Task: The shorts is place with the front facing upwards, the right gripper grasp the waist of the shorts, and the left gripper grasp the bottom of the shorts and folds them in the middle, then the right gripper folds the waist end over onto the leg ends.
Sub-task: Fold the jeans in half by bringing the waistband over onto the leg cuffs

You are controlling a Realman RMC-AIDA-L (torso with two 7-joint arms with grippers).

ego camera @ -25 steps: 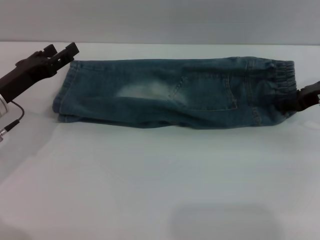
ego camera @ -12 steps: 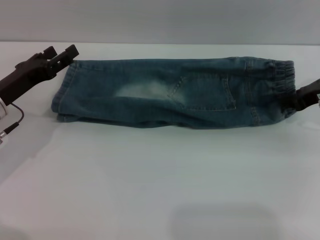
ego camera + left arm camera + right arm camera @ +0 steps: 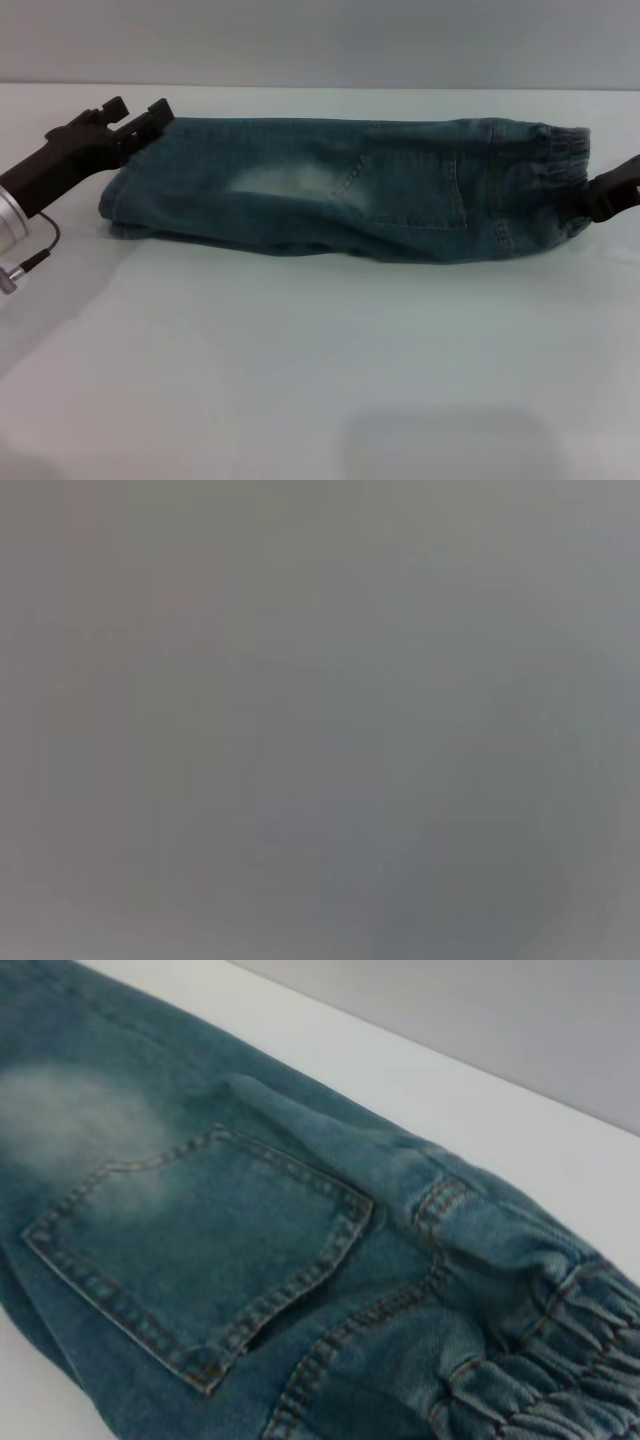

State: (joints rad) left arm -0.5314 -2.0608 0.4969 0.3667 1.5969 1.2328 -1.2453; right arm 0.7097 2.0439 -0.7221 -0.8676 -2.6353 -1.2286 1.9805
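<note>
Lying lengthwise across the far half of the white bench (image 3: 320,360), the shorts (image 3: 340,190) are already folded in the middle into one long narrow band, square back pocket (image 3: 410,190) facing up with a pale faded patch (image 3: 285,180) just beside it toward the hem side.

- The waist (image 3: 560,165), gathered elastic, sits at the robot's right end. The leg ends (image 3: 125,205) sit at the left end, stacked, hem edges resting on the bench.
- Right wrist view: close on the same pocket (image 3: 200,1260), tan stitching all round, faded patch (image 3: 70,1120) next to it, ruffled waistband (image 3: 560,1360) at the corner of the frame. A raised fold of denim runs from above the pocket toward the waistband.
- Right gripper (image 3: 612,192): at the right edge of the head view, touching the waist end on its near corner. Only a black part of it shows, the fingers are nearly closed, and cannot tell whether it actually has cloth.
- Left gripper (image 3: 140,120): black claw on the silver-white arm, at the far corner of the leg ends. Two fingertips show with a wide gap between them, right against the hem edge. No denim is pinched in that gap.
- Left wrist view: flat grey blur, nothing readable.
</note>
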